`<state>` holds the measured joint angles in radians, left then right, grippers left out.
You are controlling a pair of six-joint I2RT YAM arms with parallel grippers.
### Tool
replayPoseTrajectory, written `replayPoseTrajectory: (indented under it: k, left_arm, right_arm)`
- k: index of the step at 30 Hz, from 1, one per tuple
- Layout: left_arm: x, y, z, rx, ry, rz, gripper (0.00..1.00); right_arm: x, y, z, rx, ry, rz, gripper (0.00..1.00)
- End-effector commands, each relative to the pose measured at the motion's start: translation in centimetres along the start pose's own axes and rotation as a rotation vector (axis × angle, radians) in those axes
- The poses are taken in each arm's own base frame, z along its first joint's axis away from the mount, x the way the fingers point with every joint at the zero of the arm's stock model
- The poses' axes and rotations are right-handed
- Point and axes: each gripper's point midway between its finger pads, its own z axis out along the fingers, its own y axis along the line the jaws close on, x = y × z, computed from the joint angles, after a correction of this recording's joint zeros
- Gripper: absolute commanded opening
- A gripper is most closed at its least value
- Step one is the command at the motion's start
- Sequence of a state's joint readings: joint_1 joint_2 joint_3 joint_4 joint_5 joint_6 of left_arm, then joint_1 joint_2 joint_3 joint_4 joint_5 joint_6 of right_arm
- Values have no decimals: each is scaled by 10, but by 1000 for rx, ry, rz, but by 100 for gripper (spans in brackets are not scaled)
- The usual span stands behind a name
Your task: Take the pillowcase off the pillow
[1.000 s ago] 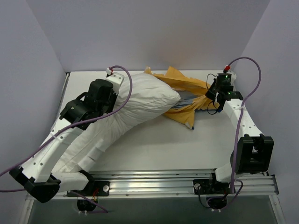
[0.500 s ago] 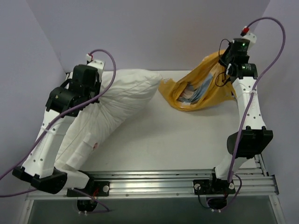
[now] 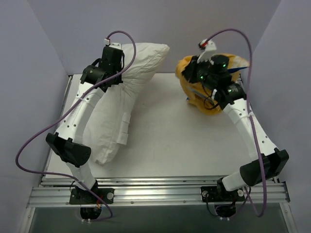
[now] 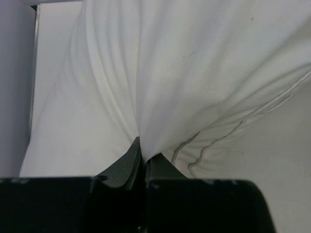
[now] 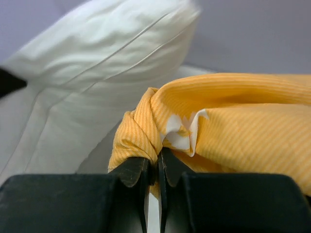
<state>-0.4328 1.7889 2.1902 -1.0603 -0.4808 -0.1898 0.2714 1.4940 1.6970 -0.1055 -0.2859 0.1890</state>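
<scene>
The plain white pillow [image 3: 119, 107] is bare and hangs tilted at the left, its top corner raised near the back wall. My left gripper [image 3: 112, 68] is shut on a pinch of its fabric [image 4: 146, 121]; the fingers [image 4: 127, 162] are pressed together. The yellow-orange pillowcase [image 3: 194, 87] is bunched in a lump at the back right, lifted off the table, apart from the pillow. My right gripper [image 3: 201, 73] is shut on a fold of the pillowcase [image 5: 233, 131], with a crumpled white scrap showing by the fingertips [image 5: 136, 167]. The pillow also shows in the right wrist view [image 5: 97, 63].
Purple walls close in the table [image 3: 180, 145] at the back and both sides. A metal rail [image 3: 155, 191] runs along the near edge with the arm bases. Purple cables loop over both arms.
Both arms have swung toward the back, and the right one has lifted. The pillow has come fully out of the pillowcase and is raised at the left; the pillowcase has bunched up and moved left, off the table.
</scene>
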Motion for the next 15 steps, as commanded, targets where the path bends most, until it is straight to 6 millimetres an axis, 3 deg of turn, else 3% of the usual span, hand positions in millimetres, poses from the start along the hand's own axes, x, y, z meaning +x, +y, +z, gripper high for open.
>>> replayPoseTrajectory:
  k: [1, 3, 4, 5, 6, 7, 8, 10, 11, 13, 14, 15]
  left_arm:
    - [-18, -19, 5, 67, -103, -167, 2]
    - [6, -47, 20, 151, -39, -194, 2]
    - [35, -56, 34, 159, 32, -180, 2]
    - [49, -63, 40, 171, 68, -199, 2]
    - [59, -75, 43, 211, 94, -203, 2]
    - [77, -79, 48, 217, 138, -199, 2]
    - [83, -84, 49, 230, 151, -215, 2]
    - [88, -86, 44, 251, 157, -220, 6]
    - [92, -86, 43, 249, 161, -221, 10]
    - [84, -82, 31, 264, 132, -230, 29]
    - [83, -81, 27, 269, 129, -234, 36]
    - [79, -80, 22, 278, 121, -235, 43]
  right_arm:
    - [163, 29, 2, -81, 347, 56, 0]
    - [236, 46, -7, -109, 511, 75, 3]
    - [277, 71, -20, -155, 614, 62, 5]
    - [330, 74, -41, -138, 758, 79, 5]
    - [369, 81, -54, -142, 868, 75, 7]
    - [396, 104, -73, -195, 943, 45, 8]
    - [424, 108, -89, -192, 1019, 56, 7]
    - [434, 123, -103, -218, 1037, 60, 6]
    - [424, 134, -105, -247, 998, 66, 8]
    - [408, 139, -106, -247, 953, 100, 25]
    - [392, 139, -109, -239, 929, 91, 42]
    - [369, 140, -99, -226, 869, 60, 48]
